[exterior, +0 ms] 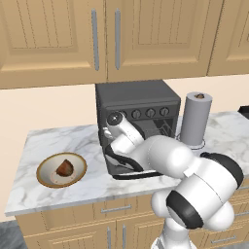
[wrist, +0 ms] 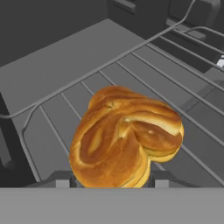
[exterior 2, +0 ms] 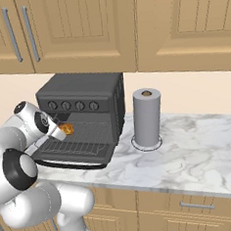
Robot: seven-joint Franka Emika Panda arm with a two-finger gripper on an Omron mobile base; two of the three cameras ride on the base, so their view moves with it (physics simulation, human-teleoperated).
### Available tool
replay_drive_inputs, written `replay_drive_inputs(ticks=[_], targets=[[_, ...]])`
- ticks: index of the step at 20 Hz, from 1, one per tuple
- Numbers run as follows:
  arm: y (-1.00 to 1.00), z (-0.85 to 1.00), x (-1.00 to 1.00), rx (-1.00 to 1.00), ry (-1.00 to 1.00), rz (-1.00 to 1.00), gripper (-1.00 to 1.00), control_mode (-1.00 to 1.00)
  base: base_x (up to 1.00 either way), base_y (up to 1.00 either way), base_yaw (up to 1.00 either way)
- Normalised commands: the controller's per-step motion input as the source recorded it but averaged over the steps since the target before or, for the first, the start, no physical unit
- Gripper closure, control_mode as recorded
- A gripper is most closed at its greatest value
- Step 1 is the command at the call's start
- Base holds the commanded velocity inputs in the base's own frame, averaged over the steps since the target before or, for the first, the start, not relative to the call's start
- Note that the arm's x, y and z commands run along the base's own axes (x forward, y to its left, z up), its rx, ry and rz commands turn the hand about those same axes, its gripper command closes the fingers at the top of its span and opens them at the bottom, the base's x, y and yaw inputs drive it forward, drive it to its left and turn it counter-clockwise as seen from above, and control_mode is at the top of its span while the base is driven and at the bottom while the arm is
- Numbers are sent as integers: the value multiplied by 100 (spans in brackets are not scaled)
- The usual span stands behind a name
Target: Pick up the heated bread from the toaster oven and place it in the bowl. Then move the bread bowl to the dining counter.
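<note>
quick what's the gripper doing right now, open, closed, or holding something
Gripper: inside the toaster oven, fingers either side of the heated bread, which is over the wire rack. A firm grip cannot be told.

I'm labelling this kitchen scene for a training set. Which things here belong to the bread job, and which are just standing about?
Belongs to the job:
- heated bread, between the gripper fingers on the oven rack
- toaster oven, door dropped open
- bowl, on the counter left of the oven

Just standing about:
- paper-towel roll, upright right of the oven
- dark brown chunk, lying in the bowl
- upper cabinets
</note>
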Motion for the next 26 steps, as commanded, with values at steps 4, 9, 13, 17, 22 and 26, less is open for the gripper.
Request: replay_drive_inputs(ticks=[4,9,13,17,22,26], targets=[[0,0,-17,0,-1,0,100,-100,0,0,0],[0,0,-38,0,-5,0,100,-100,0,0,0],[0,0,-47,0,-8,0,100,-100,0,0,0],[0,6,-67,0,-8,0,100,-100,0,0,0],[0,34,-72,0,-2,0,100,-100,0,0,0],[14,57,-63,0,1,6,100,-100,0,0,0]])
